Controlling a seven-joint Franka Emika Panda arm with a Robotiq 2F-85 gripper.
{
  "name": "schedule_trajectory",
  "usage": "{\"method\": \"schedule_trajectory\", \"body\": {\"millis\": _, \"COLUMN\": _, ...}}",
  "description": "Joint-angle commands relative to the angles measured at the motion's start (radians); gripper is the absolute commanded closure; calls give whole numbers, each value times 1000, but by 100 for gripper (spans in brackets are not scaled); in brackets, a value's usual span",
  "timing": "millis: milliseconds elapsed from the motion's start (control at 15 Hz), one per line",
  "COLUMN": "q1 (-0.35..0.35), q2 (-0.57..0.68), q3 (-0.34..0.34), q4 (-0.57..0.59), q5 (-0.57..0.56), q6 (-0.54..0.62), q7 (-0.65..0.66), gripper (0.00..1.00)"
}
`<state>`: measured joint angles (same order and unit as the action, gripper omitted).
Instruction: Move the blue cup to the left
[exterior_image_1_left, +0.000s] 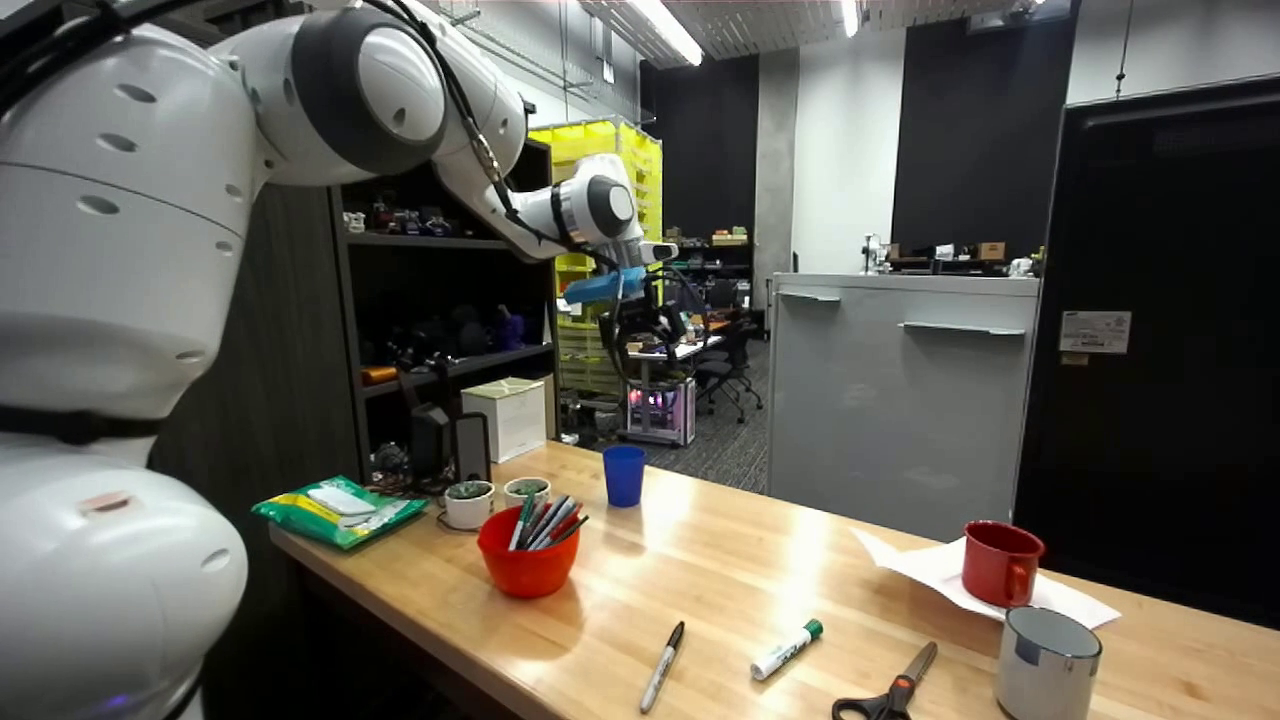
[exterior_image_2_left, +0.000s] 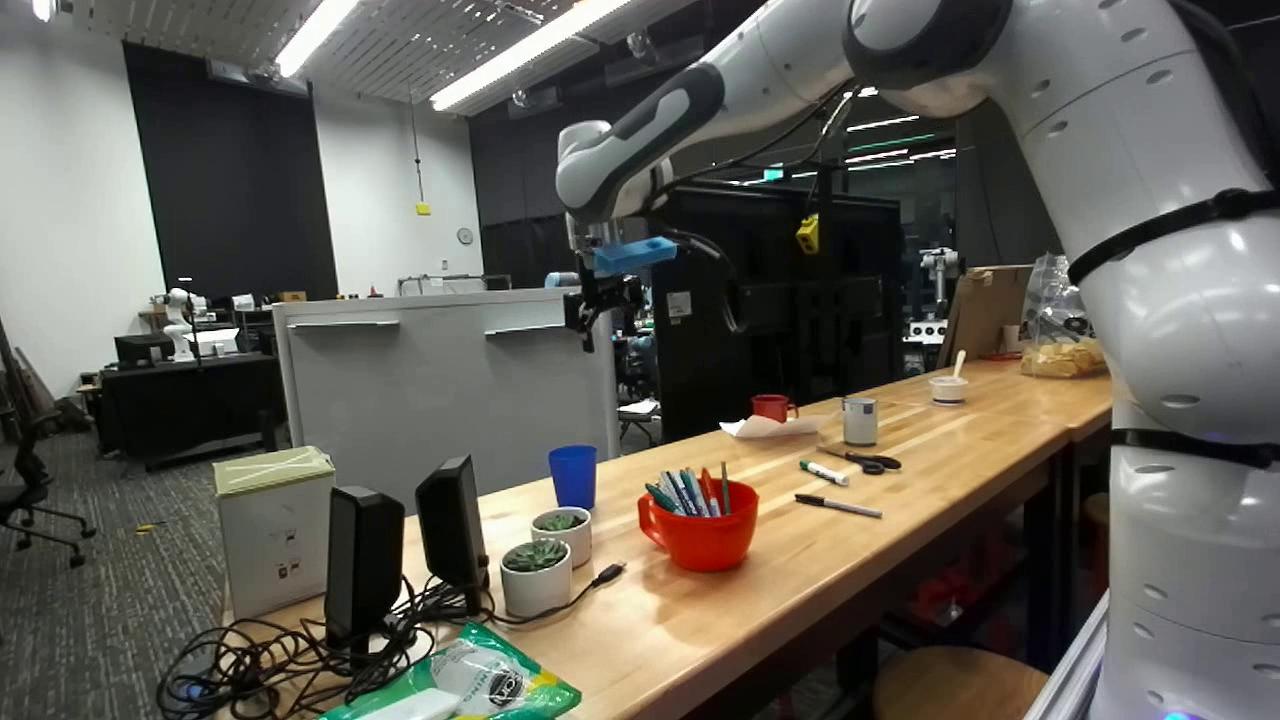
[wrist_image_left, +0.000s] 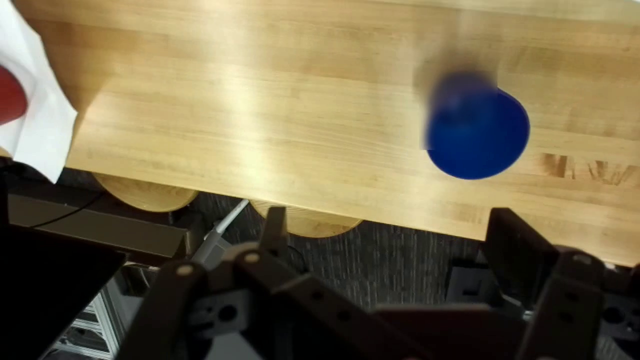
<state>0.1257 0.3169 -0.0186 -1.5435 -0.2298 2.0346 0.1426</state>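
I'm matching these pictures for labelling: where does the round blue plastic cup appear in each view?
In an exterior view: round blue plastic cup, nearly centred, lower half.
In an exterior view: the cup, left of centre, lower half.
Wrist view: the cup, right of centre, upper half.
Shared landmark: white paper sheet, right of it in both exterior views, left edge in wrist view.

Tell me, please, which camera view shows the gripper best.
The wrist view: there the gripper appears large, its jaws plainly apart. Both exterior views show it small and dark, higher than the blue cup.
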Motion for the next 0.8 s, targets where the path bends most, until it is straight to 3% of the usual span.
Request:
{"method": "schedule_trajectory", "body": {"millis": 0, "q1": -74, "q2": -72, "q3": 1, "q4": -59, "q5": 13, "q6": -48, "q7": -185, "gripper": 0}}
{"method": "schedule_trajectory", "body": {"millis": 200, "q1": -139, "q2": -75, "q3": -10, "q4": -83, "q5": 47, "q6": -77, "q7": -272, "gripper": 0}}
{"method": "schedule_trajectory", "body": {"millis": 733, "q1": -211, "q2": -144, "q3": -53, "q4": -269, "q5": 42, "q6": -65, "q7": -271, "gripper": 0}}
